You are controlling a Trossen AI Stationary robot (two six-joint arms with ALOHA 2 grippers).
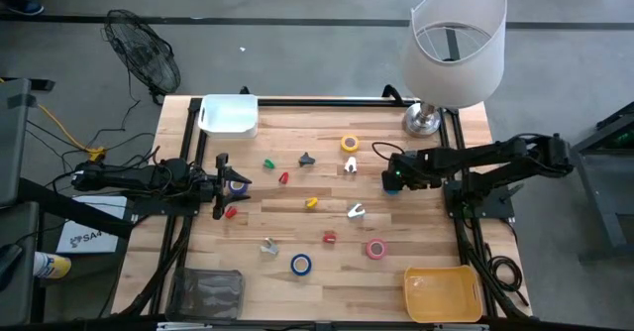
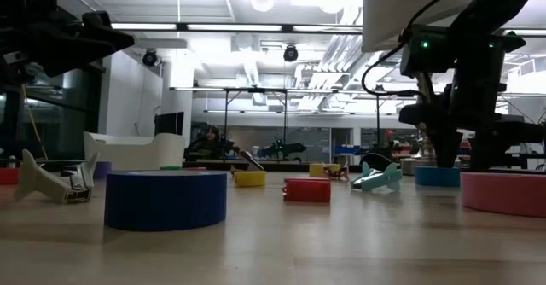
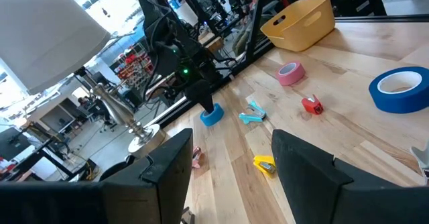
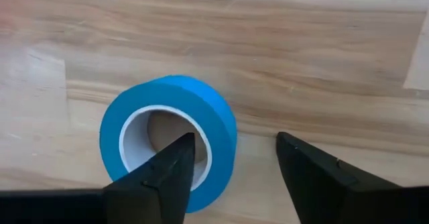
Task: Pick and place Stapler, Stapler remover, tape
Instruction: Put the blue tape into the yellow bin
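My right gripper (image 1: 392, 179) is open and points down over a small blue tape roll (image 4: 167, 137) that lies flat on the table's right half. One finger (image 4: 171, 167) stands at the roll's hole and the other (image 4: 312, 174) outside its wall. My left gripper (image 1: 220, 184) is open and hovers at the table's left side, holding nothing, beside a purple-blue roll (image 1: 239, 184). Pink tape (image 1: 375, 249), yellow tape (image 1: 350, 144), another blue tape (image 1: 301, 265) and small staplers and staple removers lie flat on the wood. My right gripper comes at the blue tape roll from above, pointing down, with the roll's near wall (image 4: 224, 140) between its open fingers. The roll lies flat on the table. I cannot tell whether either finger touches it.
A white bin (image 1: 229, 115) sits at the far left, a yellow bin (image 1: 442, 291) at the near right and a clear bin (image 1: 208, 291) at the near left. A lamp (image 1: 451, 54) stands at the far right corner. Small coloured items lie across the table's middle.
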